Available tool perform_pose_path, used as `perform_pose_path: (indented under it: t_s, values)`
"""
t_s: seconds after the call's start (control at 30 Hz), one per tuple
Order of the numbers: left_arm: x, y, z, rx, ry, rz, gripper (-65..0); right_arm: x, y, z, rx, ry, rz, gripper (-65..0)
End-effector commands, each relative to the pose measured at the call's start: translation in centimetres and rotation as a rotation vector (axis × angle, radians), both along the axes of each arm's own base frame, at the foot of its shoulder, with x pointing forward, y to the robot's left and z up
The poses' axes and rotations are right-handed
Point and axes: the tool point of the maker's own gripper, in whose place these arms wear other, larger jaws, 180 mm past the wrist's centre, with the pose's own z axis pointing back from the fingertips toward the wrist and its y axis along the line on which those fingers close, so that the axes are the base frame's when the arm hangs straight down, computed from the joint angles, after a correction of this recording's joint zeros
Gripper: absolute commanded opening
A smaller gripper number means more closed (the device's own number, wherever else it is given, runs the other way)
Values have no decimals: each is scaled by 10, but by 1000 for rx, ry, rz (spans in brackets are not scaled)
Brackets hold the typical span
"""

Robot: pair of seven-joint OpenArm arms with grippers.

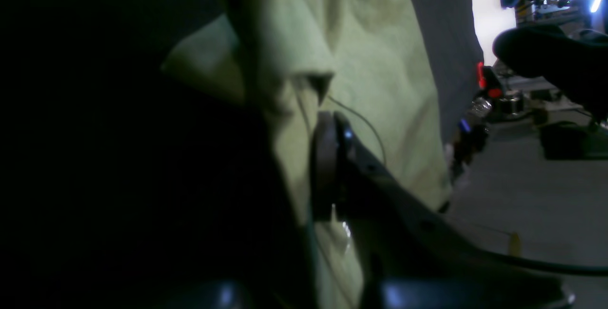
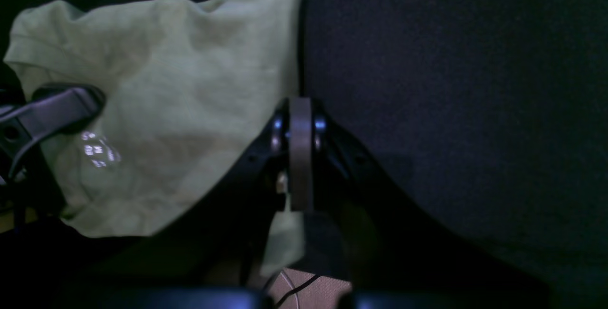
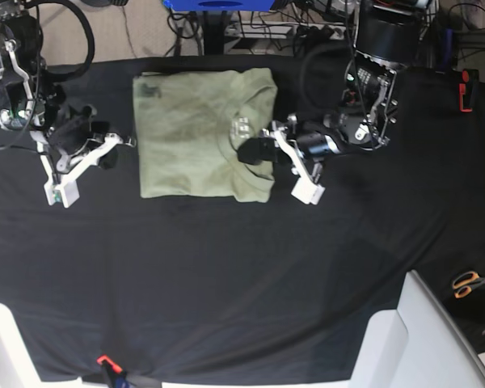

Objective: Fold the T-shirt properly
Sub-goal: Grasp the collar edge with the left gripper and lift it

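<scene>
Pale sage-green cotton: the T-shirt [image 3: 198, 133] lies folded into a rough rectangle on the black table cloth [image 3: 226, 275], toward the far middle of the table in the base view.

Left gripper [image 3: 255, 151] sits at the shirt's edge nearest its arm. The left wrist view shows its fingers [image 1: 327, 166] closed down with a fold of the shirt [image 1: 332, 52] pinched between them; the cloth rises in a crease just above the pads. Grip on the fabric looks firm; the neckline seam curves beside the finger.

Right gripper [image 3: 129, 142] is just off the opposite edge of the shirt, over the black cloth. In the right wrist view its fingers [image 2: 300, 152] are pressed flat together with no gap, beside the shirt's [image 2: 180, 105] edge. A green scrap shows below the pads, but whether any fabric is caught between them cannot be told.

Orange-handled scissors [image 3: 471, 282] lie at the table's side, well apart from the shirt.
</scene>
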Motion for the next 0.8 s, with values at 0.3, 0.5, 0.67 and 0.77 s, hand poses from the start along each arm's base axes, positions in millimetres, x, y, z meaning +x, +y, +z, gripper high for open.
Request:
perform_pose_path:
  t_s: [0.3, 0.5, 0.67, 0.77]
  values:
    - [11, 16, 1, 148, -30, -146, -650, 9, 0, 12, 10, -47, 1, -650]
    - [46, 24, 11, 284, -62, -187, -650, 7, 2, 11, 13, -42, 4, -650]
    - [60, 30, -1, 447, -84, -281, -650, 5, 2, 10, 13, -37, 6, -650]
    - [68, 33, -12, 543, -96, -324, -650, 2, 2, 8, 12, -29, 3, -650]
